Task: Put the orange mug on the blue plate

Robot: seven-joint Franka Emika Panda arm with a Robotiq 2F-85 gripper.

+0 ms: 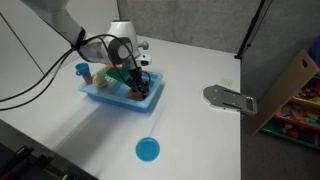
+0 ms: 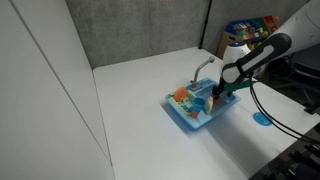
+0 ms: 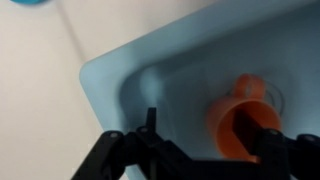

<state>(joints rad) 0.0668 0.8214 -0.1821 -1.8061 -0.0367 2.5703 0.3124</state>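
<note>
in the wrist view the gripper [image 3: 205,128] comes in from the bottom edge, jaws spread wide and nothing clamped. its finger at 4 o'clock overlaps the orange mug [image 3: 243,118]; whether they touch is unclear. the mug is small, rounded and orange-red, its dark opening toward the camera, and it sits inside the light blue toy sink [image 3: 105,70], whose rounded rim curves past at 9 o'clock. beyond that rim the bare white table [image 1: 200,140] leaves open room. in an exterior view the blue plate [image 1: 147,150], a flat bright disc, lies well apart from the sink at its 6 o'clock. count: one mug, one plate, one sink, one small blue cup [image 1: 82,70].
</note>
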